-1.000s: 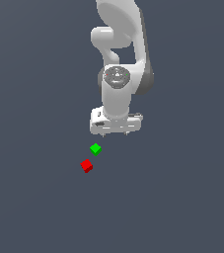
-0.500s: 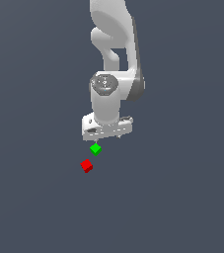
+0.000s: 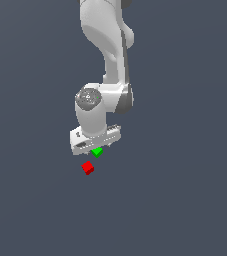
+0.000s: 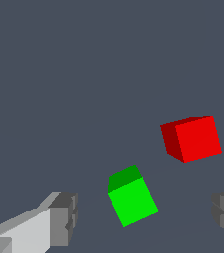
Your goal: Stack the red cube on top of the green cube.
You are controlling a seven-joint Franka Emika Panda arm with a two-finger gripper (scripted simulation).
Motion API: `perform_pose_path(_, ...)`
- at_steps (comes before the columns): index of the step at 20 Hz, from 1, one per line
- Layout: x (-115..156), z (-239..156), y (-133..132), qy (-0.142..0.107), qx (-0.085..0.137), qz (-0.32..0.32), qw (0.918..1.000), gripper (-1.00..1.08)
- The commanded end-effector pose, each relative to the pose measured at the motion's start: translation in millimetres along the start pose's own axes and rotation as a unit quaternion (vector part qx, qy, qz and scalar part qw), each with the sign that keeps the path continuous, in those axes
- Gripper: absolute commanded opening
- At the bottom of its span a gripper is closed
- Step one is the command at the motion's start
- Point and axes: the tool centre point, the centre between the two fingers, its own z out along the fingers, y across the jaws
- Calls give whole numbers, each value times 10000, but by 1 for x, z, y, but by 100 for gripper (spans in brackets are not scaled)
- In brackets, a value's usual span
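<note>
Spreading wide apart, the fingers (image 4: 64, 217) hold nothing; the wrist view shows one grey pad at each side with bare table (image 4: 84, 74) between them. The green cube (image 4: 131, 197) lies on the table in that gap, nearer one finger, turned at an angle. The red cube (image 4: 195, 138) sits beyond it, close by but not touching. In the exterior view the white gripper (image 3: 95, 142) hangs low over the green cube (image 3: 97, 151), partly covering it, with the red cube (image 3: 88, 168) just clear below.
</note>
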Motion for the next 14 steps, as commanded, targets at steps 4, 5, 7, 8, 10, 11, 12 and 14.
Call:
perform_pose_path(4,10,14,30,64,-28,-539,9985,100)
perform_pose_path(5,12,16,35,74,-32,-623,9980,100)
perform_pose_path(7,16,20,43,92,-40,-776,9969,100)
perform_pose_path(8,18,22,47,101,-44,-846,9964,100)
perform_pose_path(10,21,25,53,115,-50,-970,9952,100)
perform_pose_path(11,23,26,56,122,-52,-1025,9946,100)
perform_pose_path(12,25,27,59,127,-54,-1074,9941,100)
perform_pose_path(14,28,29,63,137,-58,-1158,9932,100)
